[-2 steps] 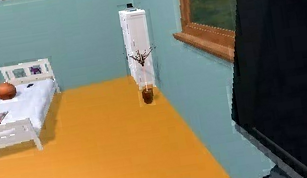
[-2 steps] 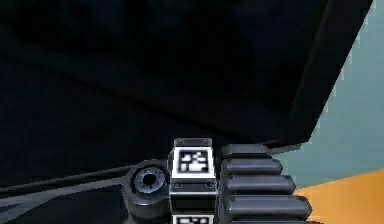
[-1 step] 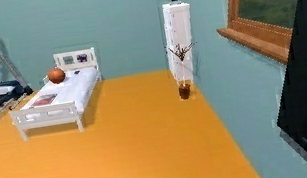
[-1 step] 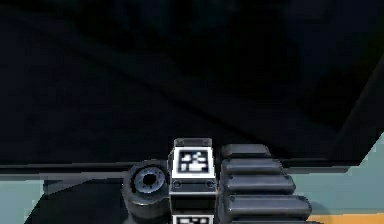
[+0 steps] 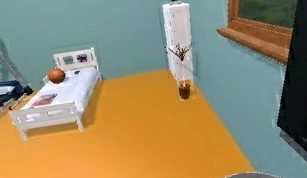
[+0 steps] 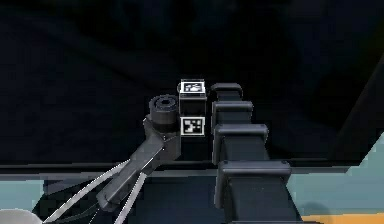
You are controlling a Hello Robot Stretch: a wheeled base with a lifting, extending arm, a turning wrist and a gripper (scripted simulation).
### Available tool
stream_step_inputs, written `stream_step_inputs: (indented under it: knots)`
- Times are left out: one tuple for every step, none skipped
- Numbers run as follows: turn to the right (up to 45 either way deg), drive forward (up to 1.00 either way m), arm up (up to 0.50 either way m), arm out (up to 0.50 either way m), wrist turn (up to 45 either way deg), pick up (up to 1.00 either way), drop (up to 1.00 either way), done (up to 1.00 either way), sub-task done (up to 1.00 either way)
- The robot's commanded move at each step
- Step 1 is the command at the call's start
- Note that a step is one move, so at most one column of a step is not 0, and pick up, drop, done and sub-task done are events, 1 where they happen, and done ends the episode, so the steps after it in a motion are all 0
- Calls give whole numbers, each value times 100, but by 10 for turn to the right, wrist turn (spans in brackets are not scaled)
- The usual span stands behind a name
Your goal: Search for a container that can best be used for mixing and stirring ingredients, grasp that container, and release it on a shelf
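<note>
A pale rounded shape (image 6: 18, 212) lies by the tips of the claw (image 6: 85, 200), perhaps the mixing bowl; I cannot tell whether the claw holds it or how its fingers stand. If so, carrying is in hand, and next comes driving to the tall white cabinet (image 5: 180, 32) for a shelf.

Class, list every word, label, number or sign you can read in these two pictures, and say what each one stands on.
No text can be read in either picture.
Two white squares on the arm: black block marks, no letters or numbers.
The flat reddish thing on the bed: too small to read any print.
Dark panels on the headboard: nothing legible.
</note>
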Motion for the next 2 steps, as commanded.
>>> stream_step_inputs:
  knots:
    - [0, 0, 0, 0, 450, 0, 0, 0, 0]
    - [0, 0, 0, 0, 450, 0, 0, 0, 0]
